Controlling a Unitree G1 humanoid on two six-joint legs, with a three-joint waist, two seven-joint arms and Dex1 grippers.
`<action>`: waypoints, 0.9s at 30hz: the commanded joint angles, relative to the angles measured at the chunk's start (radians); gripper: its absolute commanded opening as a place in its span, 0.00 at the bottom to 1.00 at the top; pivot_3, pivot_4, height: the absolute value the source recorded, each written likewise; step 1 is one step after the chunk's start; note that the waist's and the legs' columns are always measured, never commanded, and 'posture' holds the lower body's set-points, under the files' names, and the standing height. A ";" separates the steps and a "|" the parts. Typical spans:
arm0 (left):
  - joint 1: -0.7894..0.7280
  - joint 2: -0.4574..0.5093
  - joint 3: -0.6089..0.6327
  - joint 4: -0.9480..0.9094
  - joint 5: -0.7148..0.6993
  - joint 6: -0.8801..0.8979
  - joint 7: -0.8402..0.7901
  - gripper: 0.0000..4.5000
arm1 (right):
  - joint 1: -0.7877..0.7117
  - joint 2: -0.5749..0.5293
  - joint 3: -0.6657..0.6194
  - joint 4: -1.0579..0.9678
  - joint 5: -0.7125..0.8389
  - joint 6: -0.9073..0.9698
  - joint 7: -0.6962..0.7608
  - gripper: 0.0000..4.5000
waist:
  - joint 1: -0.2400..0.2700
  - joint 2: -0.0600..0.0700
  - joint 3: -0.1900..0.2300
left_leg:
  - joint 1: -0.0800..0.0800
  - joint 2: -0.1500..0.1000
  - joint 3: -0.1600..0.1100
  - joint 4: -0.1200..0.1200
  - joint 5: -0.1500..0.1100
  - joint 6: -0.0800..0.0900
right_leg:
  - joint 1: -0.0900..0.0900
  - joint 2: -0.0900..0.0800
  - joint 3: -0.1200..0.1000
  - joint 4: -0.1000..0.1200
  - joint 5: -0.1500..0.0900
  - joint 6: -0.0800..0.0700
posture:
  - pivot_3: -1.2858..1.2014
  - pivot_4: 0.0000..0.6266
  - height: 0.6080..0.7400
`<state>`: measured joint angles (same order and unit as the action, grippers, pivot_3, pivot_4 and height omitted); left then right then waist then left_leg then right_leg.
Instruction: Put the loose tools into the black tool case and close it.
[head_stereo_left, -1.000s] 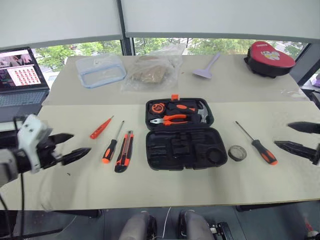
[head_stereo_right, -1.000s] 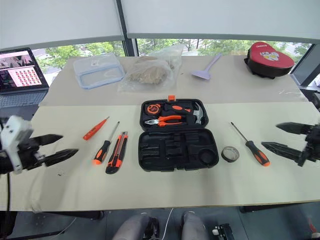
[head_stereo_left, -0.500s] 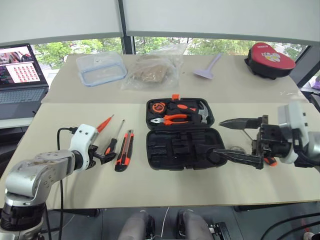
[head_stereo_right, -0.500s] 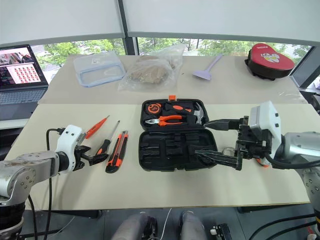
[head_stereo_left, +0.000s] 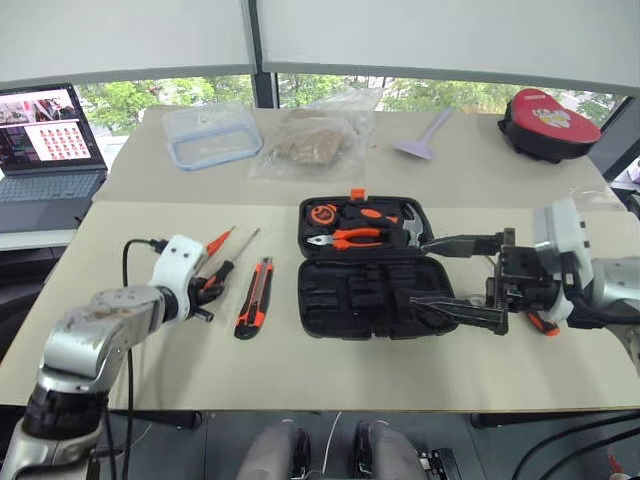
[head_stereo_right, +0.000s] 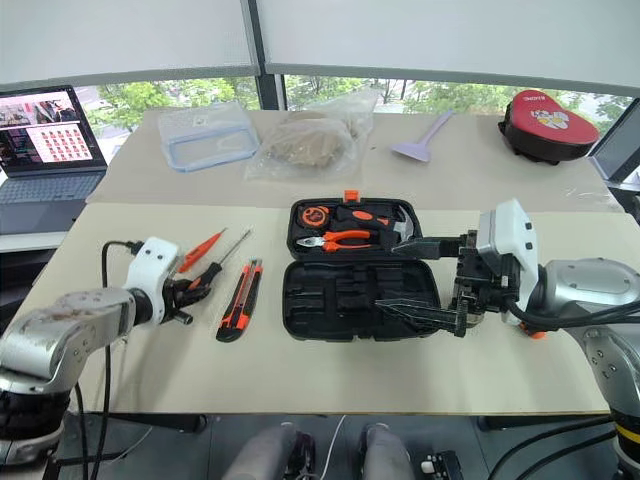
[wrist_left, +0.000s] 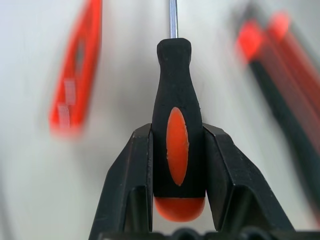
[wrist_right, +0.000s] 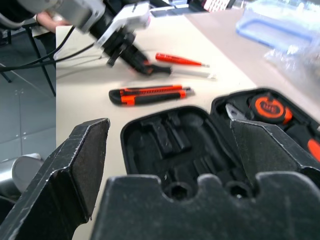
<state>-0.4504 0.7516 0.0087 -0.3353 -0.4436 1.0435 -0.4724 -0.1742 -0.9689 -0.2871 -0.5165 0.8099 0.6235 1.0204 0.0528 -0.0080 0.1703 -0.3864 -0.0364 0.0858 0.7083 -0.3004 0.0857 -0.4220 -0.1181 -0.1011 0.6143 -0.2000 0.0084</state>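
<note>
A: The left pincer grips the black-and-orange screwdriver by its handle, low on the beige worktop.

B: Then lift it straight, keeping clear of the utility knife. The black tool case lies open in the middle; the right pincer hovers wide open, empty, over it.

A: Windows behind, laptop far left.

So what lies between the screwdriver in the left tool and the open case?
Only the utility knife lies between the screwdriver in the left tool and the black tool case; the left eye view shows it.
</note>
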 joint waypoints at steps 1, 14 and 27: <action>-0.142 0.029 -0.134 -0.035 0.030 -0.208 -0.217 0.20 | 0.035 -0.026 -0.073 0.021 -0.021 -0.003 -0.003 1.00 | -0.003 0.000 0.000 | -0.002 0.000 0.000 0.003 0.000 0.000 | 0.000 0.001 0.000 0.000 0.000 0.001 | 0.52 0.24 0.91; -0.437 -0.180 -0.614 0.460 0.471 -0.798 -0.529 0.20 | 0.178 0.047 -0.186 -0.038 -0.053 -0.003 -0.114 1.00 | -0.016 0.000 0.000 | -0.001 0.004 0.004 0.003 0.006 0.010 | 0.000 0.005 0.003 -0.002 0.002 0.001 | 0.52 0.24 0.91; -0.467 -0.259 -0.523 0.607 0.516 -0.806 -0.570 0.20 | 0.247 0.055 -0.241 -0.060 -0.048 0.005 -0.146 1.00 | -0.010 -0.001 0.000 | -0.004 0.004 0.002 0.006 0.005 0.014 | -0.001 0.003 0.003 -0.002 0.002 0.002 | 0.52 0.24 0.91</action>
<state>-0.8972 0.5003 -0.5542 0.2779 0.0619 0.2395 -1.0445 0.0843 -0.9015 -0.4934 -0.5679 0.7524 0.6335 0.8751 0.0425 -0.0087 0.1707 -0.3906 -0.0328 0.0875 0.7141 -0.2953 0.0993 -0.4236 -0.1147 -0.0986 0.6124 -0.1979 0.0099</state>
